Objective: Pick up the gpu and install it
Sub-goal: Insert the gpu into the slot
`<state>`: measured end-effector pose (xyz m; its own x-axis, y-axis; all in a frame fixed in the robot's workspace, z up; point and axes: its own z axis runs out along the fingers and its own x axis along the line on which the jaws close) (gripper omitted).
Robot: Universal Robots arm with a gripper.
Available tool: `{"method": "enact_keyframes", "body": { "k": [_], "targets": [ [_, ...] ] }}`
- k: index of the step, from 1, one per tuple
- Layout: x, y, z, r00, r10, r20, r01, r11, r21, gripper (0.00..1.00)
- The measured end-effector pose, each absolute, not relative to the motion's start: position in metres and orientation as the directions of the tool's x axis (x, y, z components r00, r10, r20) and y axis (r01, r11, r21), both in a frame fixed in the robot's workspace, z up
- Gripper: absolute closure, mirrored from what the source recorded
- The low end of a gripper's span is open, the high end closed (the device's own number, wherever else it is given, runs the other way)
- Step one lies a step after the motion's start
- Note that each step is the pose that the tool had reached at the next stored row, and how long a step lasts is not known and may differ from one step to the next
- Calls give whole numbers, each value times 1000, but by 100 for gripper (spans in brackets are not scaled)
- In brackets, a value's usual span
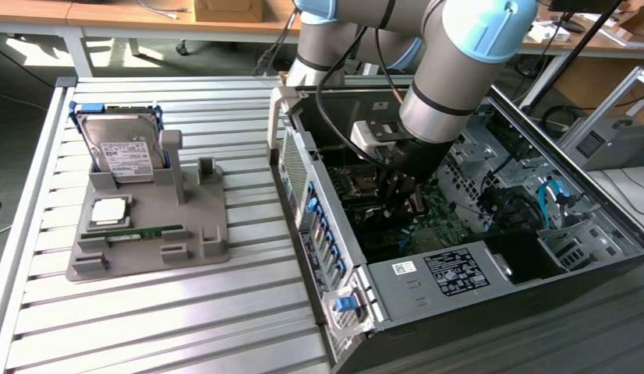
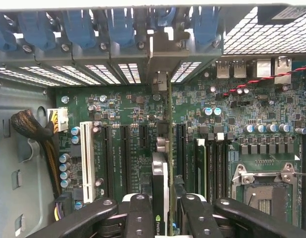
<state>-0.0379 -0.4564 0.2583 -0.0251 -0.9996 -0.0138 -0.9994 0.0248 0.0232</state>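
At the exterior view's left, a grey holder (image 1: 145,245) on the slatted table (image 1: 249,312) carries a hard drive (image 1: 122,152), a CPU (image 1: 109,210) and a memory stick (image 1: 135,233). To the right stands the open PC case (image 1: 458,257), the arm (image 1: 447,70) reaching inside. The gripper (image 2: 169,208) clamps the GPU (image 2: 165,163) on edge, upright over the motherboard (image 2: 128,124), its bracket (image 2: 162,64) at the rear slots.

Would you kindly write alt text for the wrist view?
The black gripper holds a thin flat circuit card edge-on above a green motherboard inside an open computer case. The card's silvery metal bracket meets a row of blue slot clips.
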Motion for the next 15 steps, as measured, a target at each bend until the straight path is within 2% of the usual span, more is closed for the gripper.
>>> {"method": "enact_keyframes", "body": {
  "k": [15],
  "targets": [
    [-38,-456,262,-25,-1000,-2,-999,25,23,73]
  ]
}}
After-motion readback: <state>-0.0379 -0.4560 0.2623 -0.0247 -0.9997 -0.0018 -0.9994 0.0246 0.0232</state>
